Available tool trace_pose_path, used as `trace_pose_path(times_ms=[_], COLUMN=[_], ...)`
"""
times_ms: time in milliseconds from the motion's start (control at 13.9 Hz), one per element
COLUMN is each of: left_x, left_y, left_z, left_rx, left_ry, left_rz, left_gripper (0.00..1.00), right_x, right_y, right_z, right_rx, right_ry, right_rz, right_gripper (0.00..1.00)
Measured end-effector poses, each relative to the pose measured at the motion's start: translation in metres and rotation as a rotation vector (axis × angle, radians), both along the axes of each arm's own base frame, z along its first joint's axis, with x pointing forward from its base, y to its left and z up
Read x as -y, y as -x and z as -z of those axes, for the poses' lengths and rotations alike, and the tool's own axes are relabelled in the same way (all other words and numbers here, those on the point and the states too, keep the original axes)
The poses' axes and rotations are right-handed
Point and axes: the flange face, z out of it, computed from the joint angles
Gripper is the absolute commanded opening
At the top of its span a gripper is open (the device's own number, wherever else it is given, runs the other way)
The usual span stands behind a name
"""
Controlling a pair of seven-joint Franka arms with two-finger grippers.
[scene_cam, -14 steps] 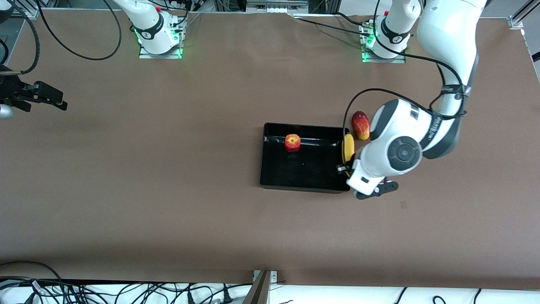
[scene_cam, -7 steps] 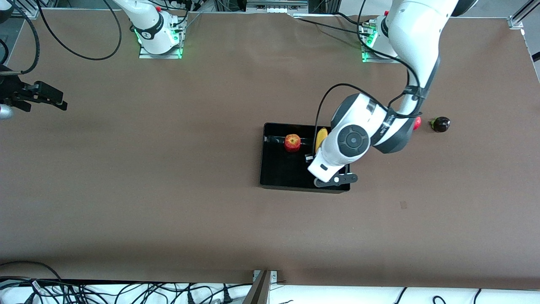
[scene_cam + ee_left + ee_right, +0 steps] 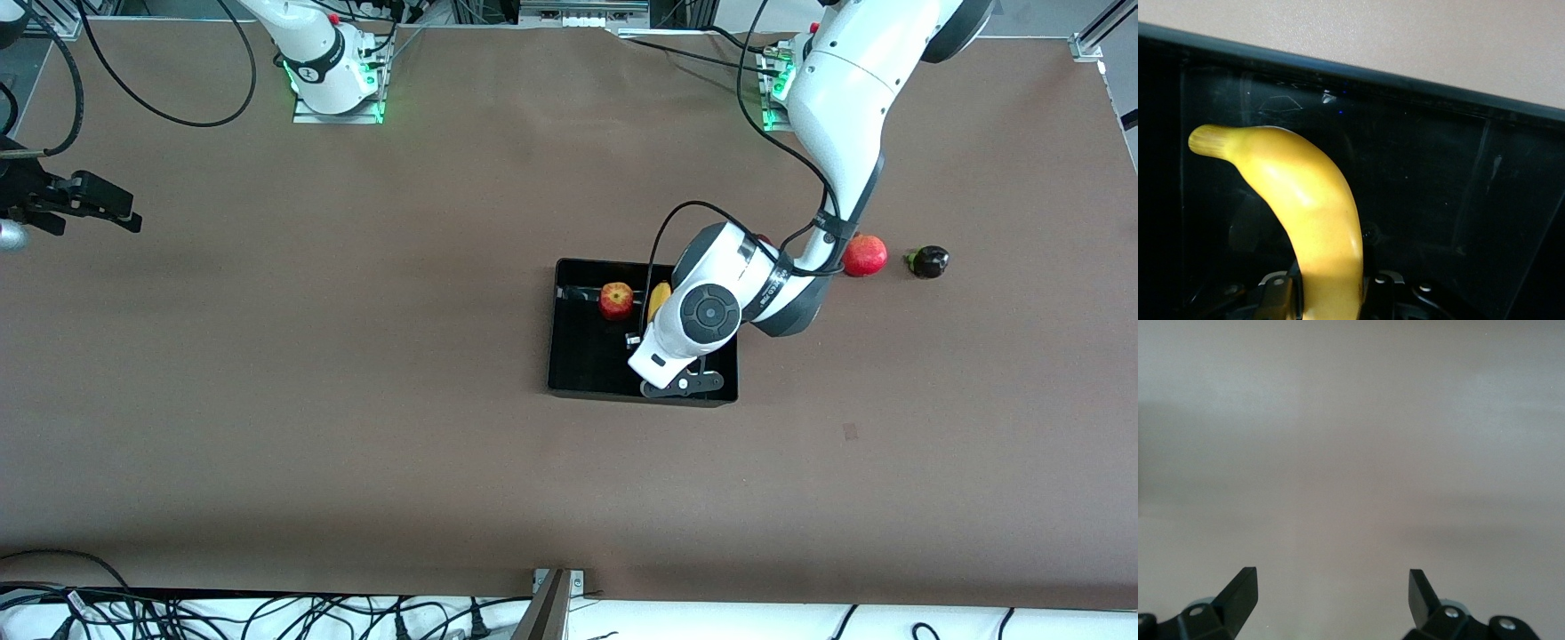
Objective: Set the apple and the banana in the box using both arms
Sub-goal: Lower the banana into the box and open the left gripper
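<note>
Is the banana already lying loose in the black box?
No, the left gripper is shut on the banana, holding it over the box beside the apple.

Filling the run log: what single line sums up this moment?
left pincer: shut on banana, over box | apple: in box | right pincer: open, waiting

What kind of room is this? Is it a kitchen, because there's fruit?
Probably a robot lab, not a kitchen. Two white jointed robot arms are bolted to a wide brown table, loose black cables lie along its edge, and the left gripper holds a long yellow banana over a black plastic bin.
</note>
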Motion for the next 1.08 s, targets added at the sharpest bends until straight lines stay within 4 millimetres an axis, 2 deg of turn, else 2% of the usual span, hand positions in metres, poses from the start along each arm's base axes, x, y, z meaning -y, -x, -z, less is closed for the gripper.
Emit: trace_pose_path(times_ms=[433,722,794,938,1082], left_x=[-0.005,-0.005,-0.005,-0.006,-0.007], left_y=[0.001,0.001,0.001,0.002,0.001], left_z=[0.018,0.020,0.021,0.023,0.023], left_rx=[0.064,0.086,0.085,0.082,0.081], left_ry=[0.011,0.012,0.011,0.008,0.007], left_rz=[-0.002,0.004,0.004,0.003,0.002], left_gripper=[0.00,0.00,0.04,0.23,0.34], right_x=[0.000,0.000,0.000,0.000,0.000], right_y=[0.000,0.000,0.000,0.000,0.000], right_z=[0.000,0.000,0.000,0.000,0.000], right_rx=[0.000,0.000,0.000,0.000,0.000], right_ry=[0.000,0.000,0.000,0.000,0.000], right_rz=[0.000,0.000,0.000,0.000,0.000], right_gripper=[1.00,1.00,1.00,1.00,1.00])
